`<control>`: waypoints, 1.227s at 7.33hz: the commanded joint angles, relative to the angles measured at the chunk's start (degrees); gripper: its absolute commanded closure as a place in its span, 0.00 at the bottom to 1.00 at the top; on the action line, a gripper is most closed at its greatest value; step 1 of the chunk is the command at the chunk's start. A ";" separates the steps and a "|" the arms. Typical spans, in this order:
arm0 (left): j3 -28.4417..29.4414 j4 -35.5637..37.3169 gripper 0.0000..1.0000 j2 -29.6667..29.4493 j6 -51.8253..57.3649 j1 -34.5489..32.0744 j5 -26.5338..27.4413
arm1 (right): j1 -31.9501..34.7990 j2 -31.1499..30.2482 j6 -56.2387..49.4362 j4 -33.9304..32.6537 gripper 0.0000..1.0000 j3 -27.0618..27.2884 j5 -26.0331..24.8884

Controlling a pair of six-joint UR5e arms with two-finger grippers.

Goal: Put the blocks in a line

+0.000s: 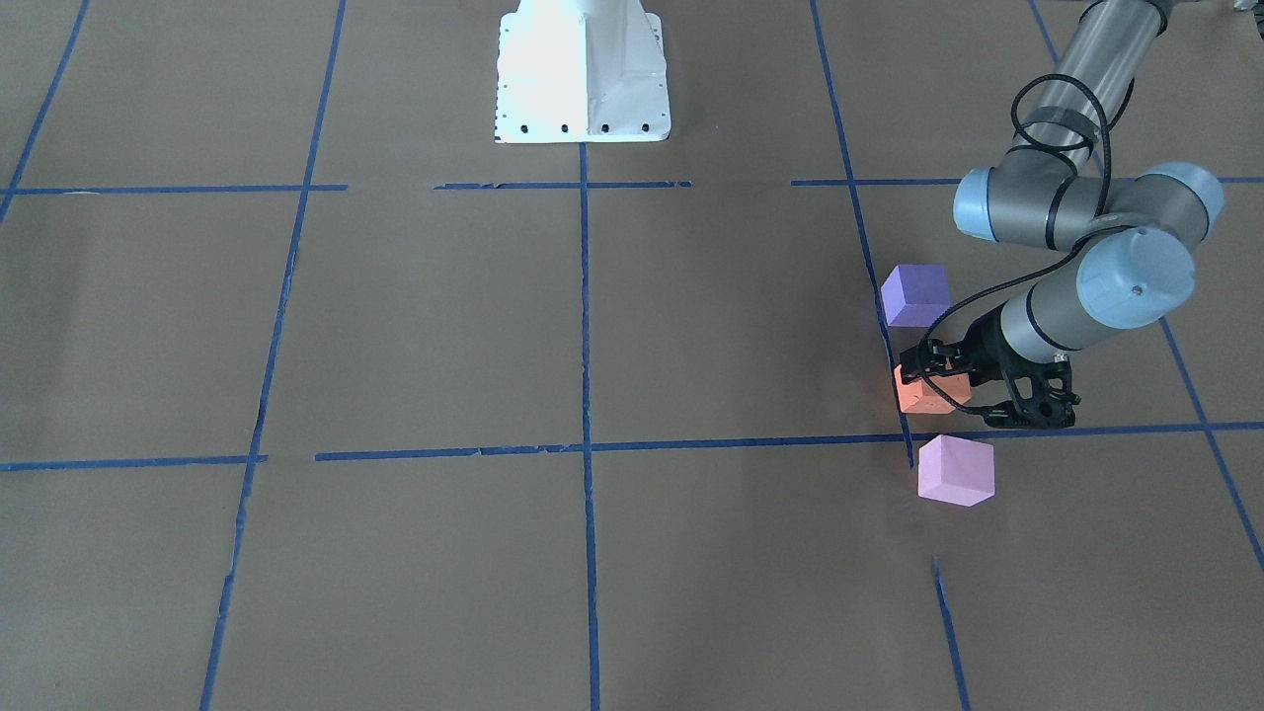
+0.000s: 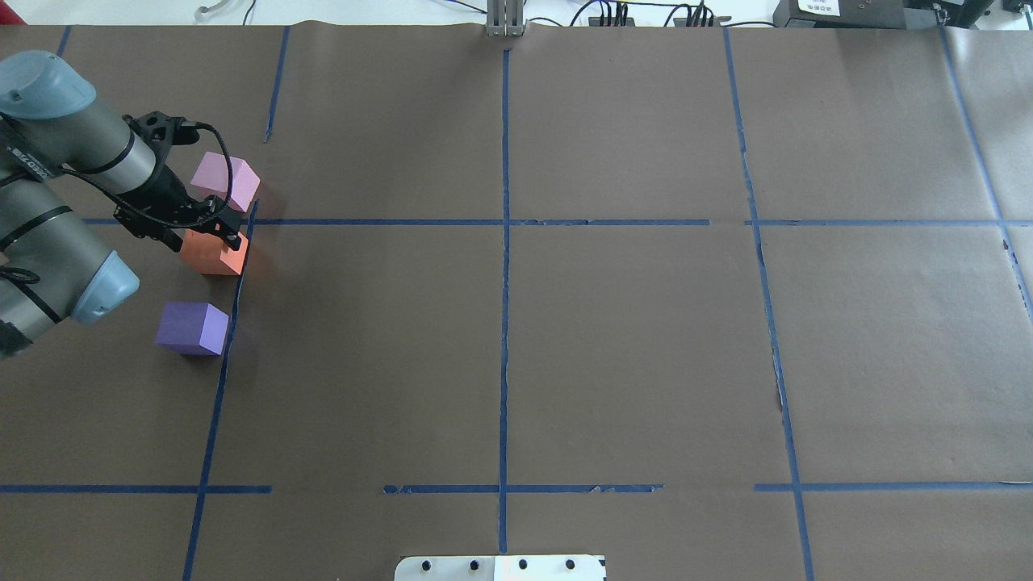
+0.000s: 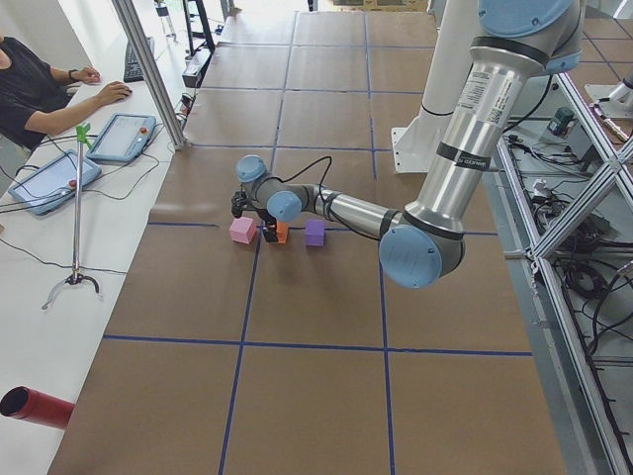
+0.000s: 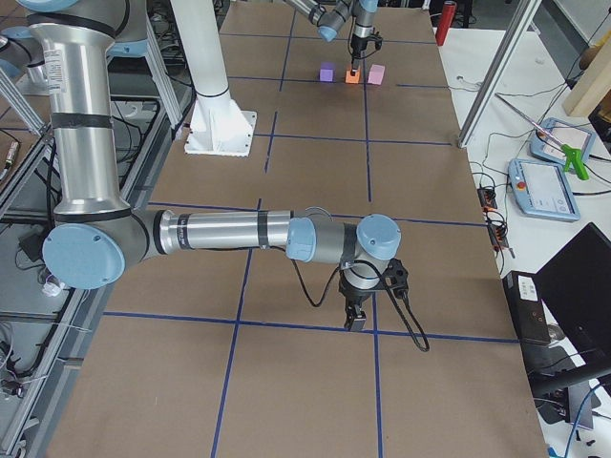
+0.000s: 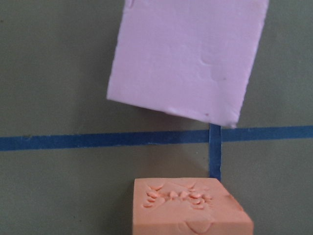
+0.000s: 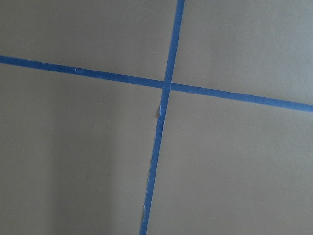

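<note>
Three blocks sit in a row along a blue tape line at the table's left end: violet-blue [image 2: 192,328], orange [image 2: 211,257], light pink [image 2: 226,179]. In the front view they are violet-blue [image 1: 915,294], orange [image 1: 923,397] and pink [image 1: 955,471]. My left gripper [image 2: 203,236] is down over the orange block, with a finger on each side of it, and is open. The orange block rests on the table. The left wrist view shows its dented top [image 5: 190,210] with the pink block [image 5: 186,58] beyond it. My right gripper [image 4: 355,322] hangs near the table at the other end; I cannot tell whether it is open or shut.
The robot's white base [image 1: 583,74] stands at the table's middle edge. Blue tape lines [image 2: 505,323] divide the brown table into squares. An operator [image 3: 40,84] sits at a side desk with tablets [image 3: 54,178]. The right wrist view shows only a tape crossing [image 6: 166,85].
</note>
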 commanded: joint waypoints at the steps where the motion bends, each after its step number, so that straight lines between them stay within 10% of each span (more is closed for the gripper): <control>1: -4.94 2.88 0.00 0.34 0.01 -3.46 -0.35 | 0.00 0.00 0.03 0.00 0.00 0.00 0.00; 5: -19.44 23.32 0.00 3.85 15.12 -17.67 -0.26 | 0.00 0.00 0.03 0.00 0.00 0.00 0.00; 9: -15.89 32.36 0.00 15.16 50.31 -36.23 -0.43 | 0.00 0.00 -0.06 0.00 0.00 0.09 0.00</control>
